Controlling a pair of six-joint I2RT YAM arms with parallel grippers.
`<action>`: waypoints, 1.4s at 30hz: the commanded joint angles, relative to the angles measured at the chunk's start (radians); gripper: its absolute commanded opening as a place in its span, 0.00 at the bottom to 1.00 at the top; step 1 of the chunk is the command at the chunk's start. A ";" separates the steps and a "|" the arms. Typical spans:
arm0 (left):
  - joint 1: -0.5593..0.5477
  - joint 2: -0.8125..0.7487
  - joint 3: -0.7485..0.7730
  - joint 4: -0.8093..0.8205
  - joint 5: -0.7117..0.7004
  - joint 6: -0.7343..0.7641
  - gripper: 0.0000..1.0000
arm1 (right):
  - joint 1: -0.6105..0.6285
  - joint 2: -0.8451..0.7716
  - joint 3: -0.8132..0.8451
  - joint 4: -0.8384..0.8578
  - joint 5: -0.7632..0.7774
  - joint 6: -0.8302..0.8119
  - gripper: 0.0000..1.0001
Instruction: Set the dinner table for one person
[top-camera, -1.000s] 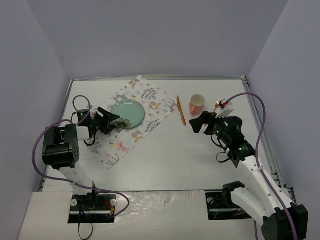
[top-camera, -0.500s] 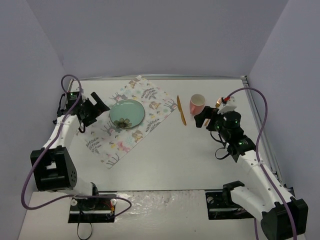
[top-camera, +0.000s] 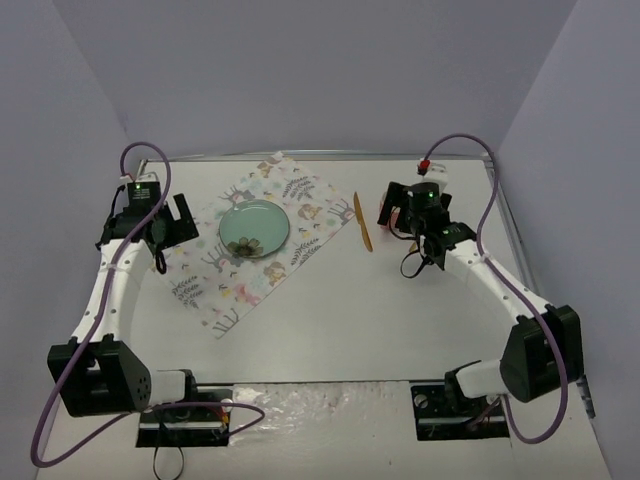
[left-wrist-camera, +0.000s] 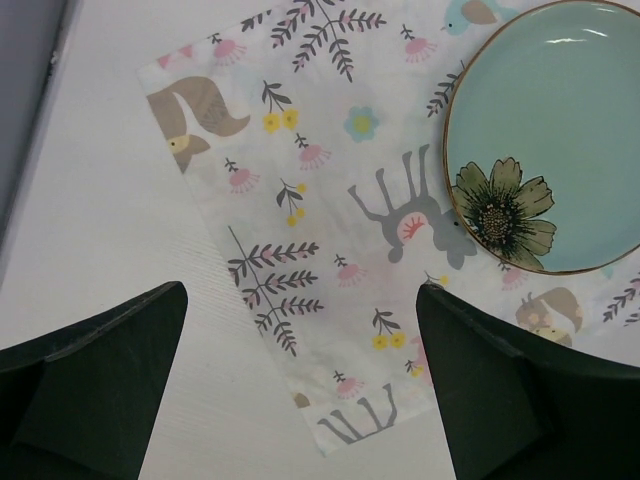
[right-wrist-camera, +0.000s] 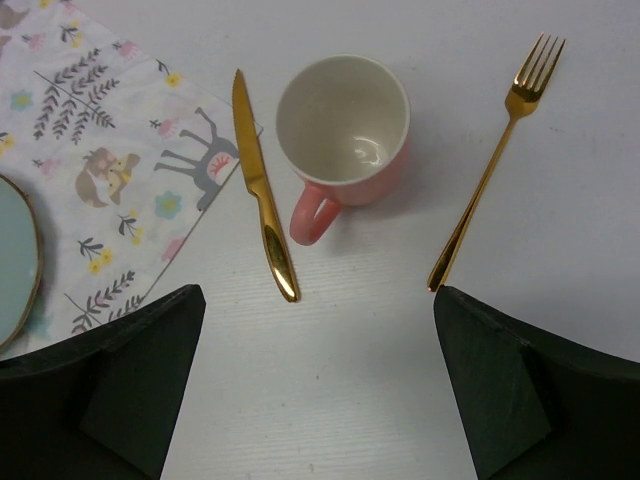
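White dinner table (top-camera: 380, 320) lies beneath both pairs of jaws. Left gripper (left-wrist-camera: 300, 290), spread wide, hangs over the placemat (left-wrist-camera: 300, 200); right gripper (right-wrist-camera: 318, 292), spread too, hangs over the mug (right-wrist-camera: 342, 120), knife (right-wrist-camera: 262, 195) and fork (right-wrist-camera: 490, 170).

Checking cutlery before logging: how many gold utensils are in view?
2. The knife lies at the placemat corner, beside the pink mug; the fork lies on the mug's other side. Others could be hidden.

No writing, label, brand or number can be read anywhere. The placemat (left-wrist-camera: 300, 250) carries only drawn animals, leaves and flowers, the plate (left-wrist-camera: 560, 110) one painted flower.
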 joint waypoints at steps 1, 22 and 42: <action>-0.013 -0.027 -0.013 0.010 -0.093 0.078 0.97 | 0.030 0.147 0.138 0.008 0.149 0.038 0.91; -0.015 -0.045 -0.006 0.014 -0.022 0.078 0.97 | 0.068 0.497 0.349 -0.091 0.284 0.162 0.48; -0.017 -0.035 -0.009 0.019 0.001 0.076 0.97 | 0.050 0.463 0.308 -0.088 0.284 0.069 0.00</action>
